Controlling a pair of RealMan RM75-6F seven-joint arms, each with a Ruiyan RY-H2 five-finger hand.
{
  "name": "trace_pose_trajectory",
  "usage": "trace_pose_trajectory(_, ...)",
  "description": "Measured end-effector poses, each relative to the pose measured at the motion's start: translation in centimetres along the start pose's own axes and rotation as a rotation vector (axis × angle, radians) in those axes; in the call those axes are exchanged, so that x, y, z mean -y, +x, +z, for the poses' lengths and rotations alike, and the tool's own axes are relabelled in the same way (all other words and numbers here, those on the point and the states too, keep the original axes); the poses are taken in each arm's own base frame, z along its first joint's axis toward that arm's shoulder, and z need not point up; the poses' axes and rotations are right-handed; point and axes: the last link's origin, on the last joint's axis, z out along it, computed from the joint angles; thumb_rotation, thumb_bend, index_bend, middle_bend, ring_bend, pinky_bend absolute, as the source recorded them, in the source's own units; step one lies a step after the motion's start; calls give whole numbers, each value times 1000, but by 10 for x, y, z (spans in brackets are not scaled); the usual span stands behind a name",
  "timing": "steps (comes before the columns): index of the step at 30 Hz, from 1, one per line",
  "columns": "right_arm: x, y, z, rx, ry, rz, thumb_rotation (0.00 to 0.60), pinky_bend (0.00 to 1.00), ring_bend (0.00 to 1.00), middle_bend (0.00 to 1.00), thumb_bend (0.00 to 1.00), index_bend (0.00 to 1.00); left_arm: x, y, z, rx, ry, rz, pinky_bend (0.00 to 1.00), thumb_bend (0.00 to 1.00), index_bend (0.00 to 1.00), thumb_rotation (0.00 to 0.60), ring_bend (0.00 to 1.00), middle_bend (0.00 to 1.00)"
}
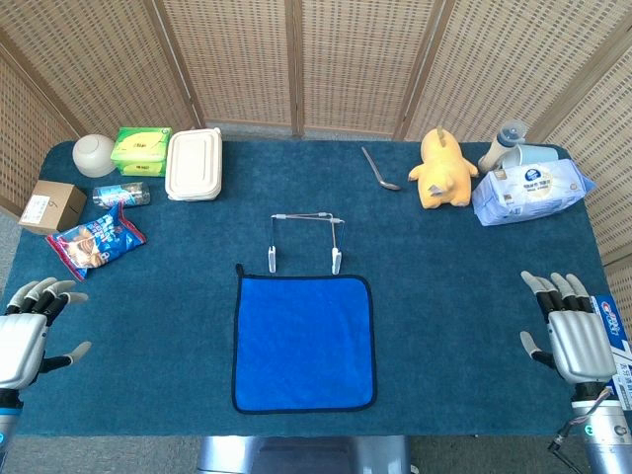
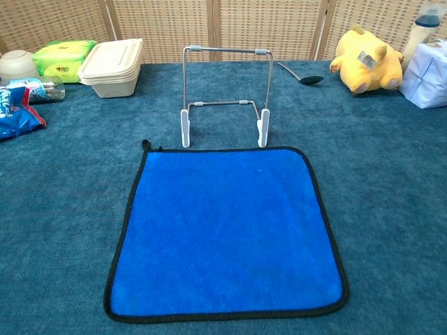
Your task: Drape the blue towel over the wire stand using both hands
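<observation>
Lying flat on the table (image 1: 474, 296), the blue towel (image 1: 303, 342) is spread out just in front of the wire stand (image 1: 304, 240), its far edge close to the stand's white feet. The stand is upright and bare. Well to the left of the towel, the left hand (image 1: 28, 331) hovers with fingers apart, holding nothing. Well to the right of the towel, the right hand (image 1: 570, 331) is likewise spread and empty. Beyond the stand lie a spoon (image 1: 378, 170) and a yellow plush toy (image 1: 442, 170).
</observation>
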Motion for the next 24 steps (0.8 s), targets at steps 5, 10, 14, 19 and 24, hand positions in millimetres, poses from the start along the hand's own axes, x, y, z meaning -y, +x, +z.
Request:
trace_pose_trajectory(5,0,-2,0,9,-1,3,598,83,112,189,303,124,1,-3,0,12,1,-3,145,274,325,600,175,242)
trace_pose_trajectory(10,2,0,1,-5,15,7,599,83,114,189,303,123,-1,-1,1,-3,-7,-11,150,274,325,600,175,242)
trace_pose_trajectory(14,3,2,3,-15,26,13,600,83,114,189,303,124,-3,1,2,-19,-19,-15,159,274,325,600,181,243)
trace_pose_trajectory(19,5,2,7,-12,46,16,600,91,119,191,303,127,-4,2,4,-18,-22,-17,171,274,325,600,187,246)
trace_pose_trajectory(24,7,2,10,-19,63,25,600,94,120,191,303,129,-7,4,3,-26,-27,-24,180,274,326,600,193,250)
